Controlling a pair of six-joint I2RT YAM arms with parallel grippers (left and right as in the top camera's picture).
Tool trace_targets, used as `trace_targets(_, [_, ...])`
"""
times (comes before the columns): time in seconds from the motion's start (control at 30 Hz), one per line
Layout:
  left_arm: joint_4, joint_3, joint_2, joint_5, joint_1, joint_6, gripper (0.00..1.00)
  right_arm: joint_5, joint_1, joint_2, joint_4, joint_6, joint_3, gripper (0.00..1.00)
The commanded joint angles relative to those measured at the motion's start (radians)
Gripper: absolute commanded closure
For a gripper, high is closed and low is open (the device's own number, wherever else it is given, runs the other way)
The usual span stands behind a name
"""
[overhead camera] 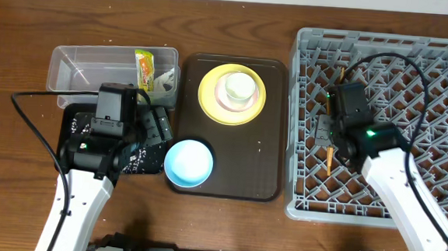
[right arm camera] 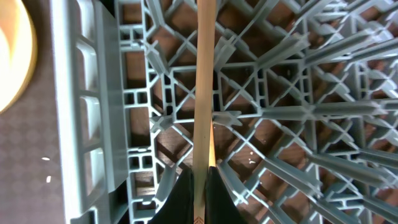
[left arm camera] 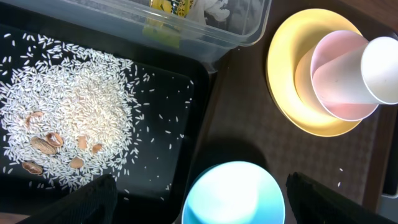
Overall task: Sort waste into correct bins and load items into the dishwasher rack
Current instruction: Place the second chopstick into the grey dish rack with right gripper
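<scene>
Grey rack (overhead camera: 385,40) lattice around chopsticks (right arm camera: 203,93); blue bowl (overhead camera: 188,161) beside black tray (left arm camera: 175,99).

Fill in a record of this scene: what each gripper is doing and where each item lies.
Left gripper: open, over black tray
Right gripper: shut on one chopstick, over rack
Tub: wrapper, paper
Black tray: rice
Brown tray: plate with pink bowl and cup stacked on it
Blue bowl: at brown tray's corner
</scene>
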Motion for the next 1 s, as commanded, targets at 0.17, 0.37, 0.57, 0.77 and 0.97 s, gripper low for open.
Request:
trace_targets(0.17, [-0.002, 0.016, -0.004, -0.009, 0.003, 0.003, 0.11, -0.017, -0.008, 0.130, 0.055, -0.069, -0.002, 0.99])
trace_targets(0.37, [-0.002, 0.016, -0.004, -0.009, 0.003, 0.003, 0.10, -0.023, -0.008, 0.144, 0.064, -0.080, -0.002, 0.82])
trace_targets(0.57, [-0.002, 0.016, -0.004, -0.009, 0.003, 0.003, 0.11, -0.024, -0.008, 0.144, 0.057, -0.080, -0.001, 0.79])
trace_targets(0.77, [-0.002, 0.016, -0.003, -0.009, 0.003, 0.003, 0.11, -0.159, -0.008, 0.108, -0.004, -0.145, 0.104, 0.83])
trace_targets(0.97, [-0.002, 0.016, -0.004, -0.009, 0.003, 0.003, 0.11, -0.383, -0.008, 0.084, -0.013, -0.259, 0.328, 0.87])
